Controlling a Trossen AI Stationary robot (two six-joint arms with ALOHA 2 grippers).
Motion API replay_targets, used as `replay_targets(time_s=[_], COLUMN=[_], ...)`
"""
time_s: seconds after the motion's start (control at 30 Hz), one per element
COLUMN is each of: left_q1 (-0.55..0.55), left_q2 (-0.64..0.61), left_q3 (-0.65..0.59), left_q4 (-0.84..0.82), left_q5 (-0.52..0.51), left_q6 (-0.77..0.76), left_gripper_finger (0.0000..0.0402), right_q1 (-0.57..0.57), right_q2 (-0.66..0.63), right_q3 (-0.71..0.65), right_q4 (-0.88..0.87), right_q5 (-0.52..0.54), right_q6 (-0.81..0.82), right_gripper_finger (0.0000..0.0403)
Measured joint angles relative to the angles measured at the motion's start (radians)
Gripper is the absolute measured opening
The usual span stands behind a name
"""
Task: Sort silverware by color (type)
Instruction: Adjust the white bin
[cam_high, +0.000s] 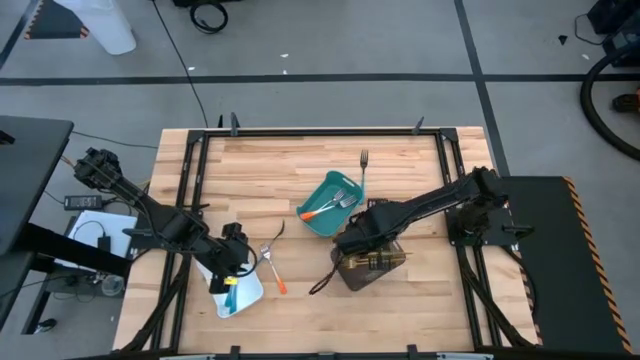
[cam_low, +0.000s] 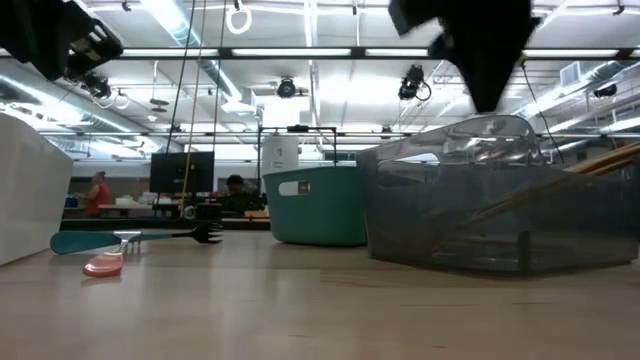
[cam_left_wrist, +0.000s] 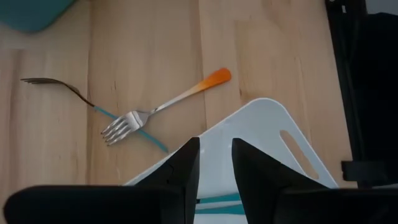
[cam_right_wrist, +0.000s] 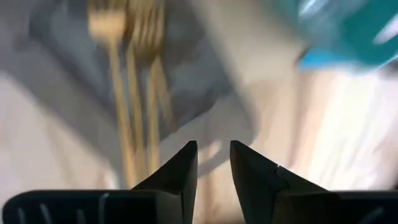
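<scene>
From my remote seat: my right claw hangs empty, fingers parted, over the grey tray holding the gold forks. My left claw, fingers narrowly parted and gripping nothing, hovers over the white tray. Just beside that tray, an orange-handled fork lies crossing a teal-handled fork on the table.

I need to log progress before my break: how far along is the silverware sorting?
Partly done. Gold forks lie in the grey tray, orange-handled pieces in the teal tray, and two teal-handled ones in the white tray. Neither the left gripper over the white tray nor the right gripper above the grey tray holds anything. Left: an orange-handled fork, a teal-handled fork and a silver fork on the table.
</scene>
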Motion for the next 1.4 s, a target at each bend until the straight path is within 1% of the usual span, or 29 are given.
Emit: replay_targets(time_s=[0.13, 0.23, 0.3, 0.43, 0.57, 0.77, 0.9, 1.03, 1.13, 1.3, 1.4], left_q1=[-0.011, -0.017, -0.017, -0.022, -0.036, -0.05, -0.05, -0.04, -0.022, 0.01, 0.02], left_q2=[0.0, 0.0, 0.0, 0.0, 0.0, 0.0, 0.0, 0.0, 0.0, 0.0, 0.0], left_q3=[0.0, 0.0, 0.0, 0.0, 0.0, -0.001, -0.001, -0.006, -0.038, -0.097, -0.108], left_q4=[0.0, 0.0, -0.02, -0.147, -0.286, -0.414, -0.455, -0.48, -0.477, -0.462, -0.447], left_q5=[-0.002, -0.006, -0.008, -0.008, 0.006, 0.008, 0.005, -0.043, -0.044, -0.023, -0.001], left_q6=[0.0, -0.006, -0.038, -0.154, -0.27, -0.402, -0.466, -0.523, -0.533, -0.543, -0.504], left_gripper_finger=[0.0102, 0.0102, 0.0102, 0.0102, 0.0102, 0.0102, 0.0102, 0.0109, 0.0127, 0.0165, 0.0172], right_q1=[0.002, 0.005, 0.005, 0.001, -0.005, -0.009, -0.011, -0.017, -0.017, -0.016, -0.016], right_q2=[-0.058, -0.098, -0.114, -0.125, -0.123, -0.122, -0.122, -0.122, -0.122, -0.122, -0.121], right_q3=[0.001, 0.001, 0.001, 0.001, 0.001, 0.001, 0.001, 0.001, -0.01, -0.081, -0.125], right_q4=[0.136, 0.233, 0.285, 0.356, 0.374, 0.409, 0.413, 0.45, 0.505, 0.605, 0.621], right_q5=[0.176, 0.267, 0.326, 0.38, 0.416, 0.547, 0.581, 0.61, 0.613, 0.608, 0.602], right_q6=[-0.029, -0.078, -0.112, -0.164, -0.188, -0.188, -0.176, -0.149, -0.155, -0.192, -0.203], right_gripper_finger=[0.0105, 0.0103, 0.0102, 0.0103, 0.0101, 0.0101, 0.0099, 0.0099, 0.0099, 0.0098, 0.0098])
